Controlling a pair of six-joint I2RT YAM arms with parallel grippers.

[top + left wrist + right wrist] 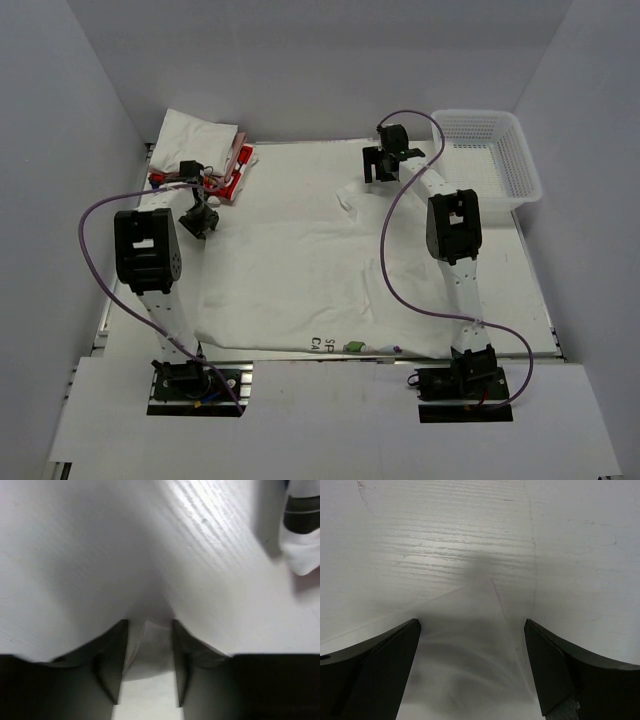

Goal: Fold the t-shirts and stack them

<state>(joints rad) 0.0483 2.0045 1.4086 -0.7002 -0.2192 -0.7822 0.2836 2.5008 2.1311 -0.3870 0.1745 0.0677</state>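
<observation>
Shirt [300, 270] lies spread on the counter [522, 292]. Our left pincer [200, 222] is closing on its cloth; our right pincer [380, 168] hangs open.

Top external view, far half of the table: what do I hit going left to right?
Stack of folded t-shirts → right gripper → white mesh basket.
</observation>
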